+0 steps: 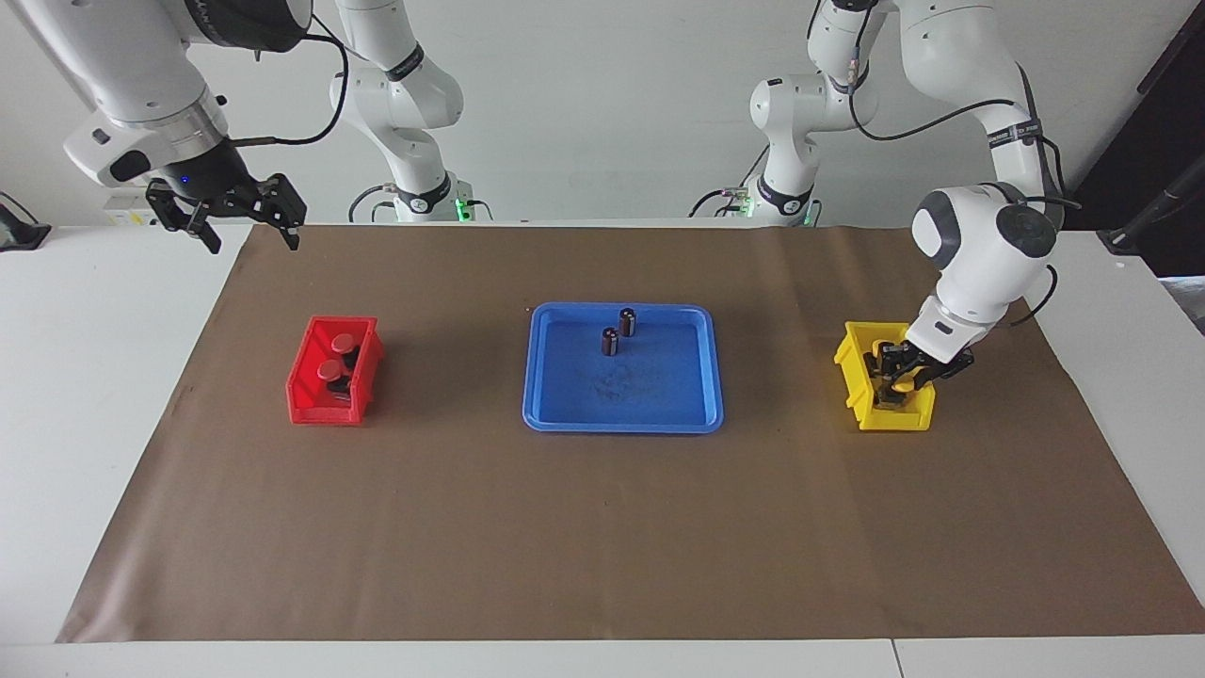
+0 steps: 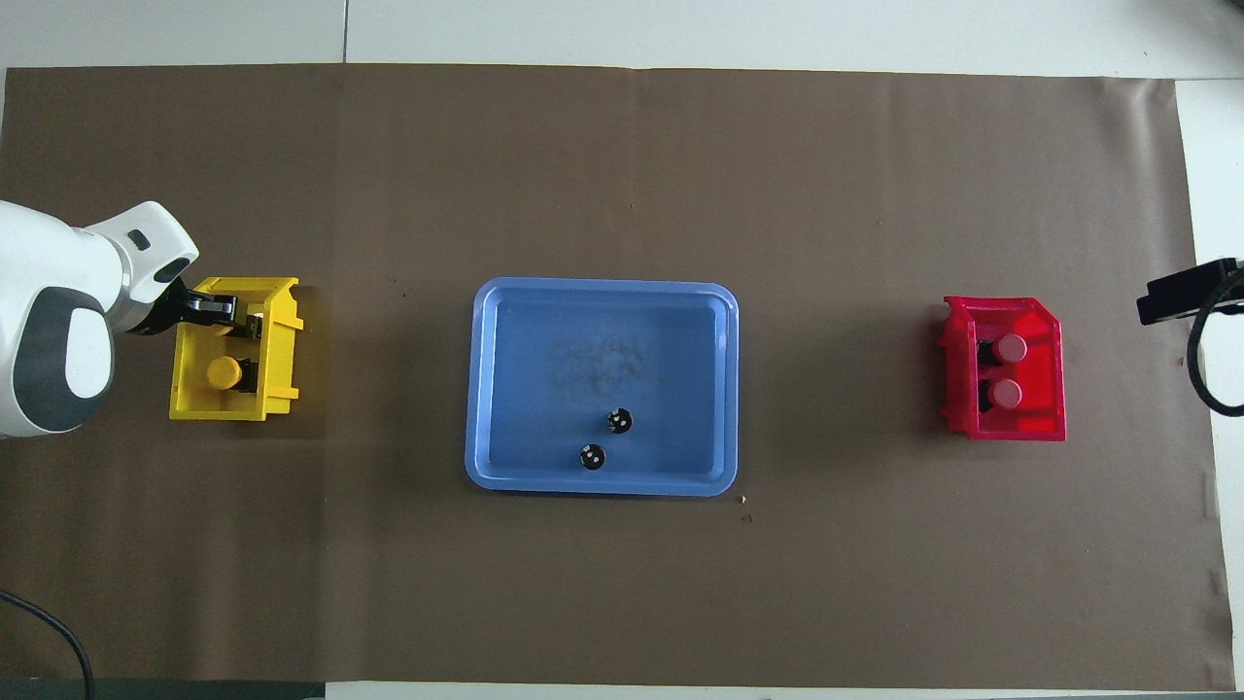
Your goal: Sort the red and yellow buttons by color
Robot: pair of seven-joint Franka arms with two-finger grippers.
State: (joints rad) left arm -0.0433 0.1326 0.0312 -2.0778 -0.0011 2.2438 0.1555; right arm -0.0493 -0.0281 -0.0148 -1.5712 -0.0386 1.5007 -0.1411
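Two red buttons [image 1: 337, 358] [image 2: 1009, 369] lie in the red bin [image 1: 306, 400] [image 2: 1011, 428] toward the right arm's end of the table. One yellow button [image 2: 224, 372] lies in the yellow bin [image 1: 894, 419] [image 2: 277, 350] toward the left arm's end. My left gripper [image 1: 899, 377] [image 2: 225, 319] reaches down into the yellow bin, beside that button. A yellow cap [image 1: 904, 384] shows at its tip; I cannot tell whether it is held. My right gripper [image 1: 254, 243] hangs open and empty, high over the table's edge near its base, and waits.
A blue tray [image 1: 621, 426] [image 2: 603, 486] sits mid-table between the bins. Two dark capless cylinders [image 1: 618, 331] [image 2: 605, 438] stand in it on the side nearer the robots. Brown paper [image 1: 602, 546] covers the table.
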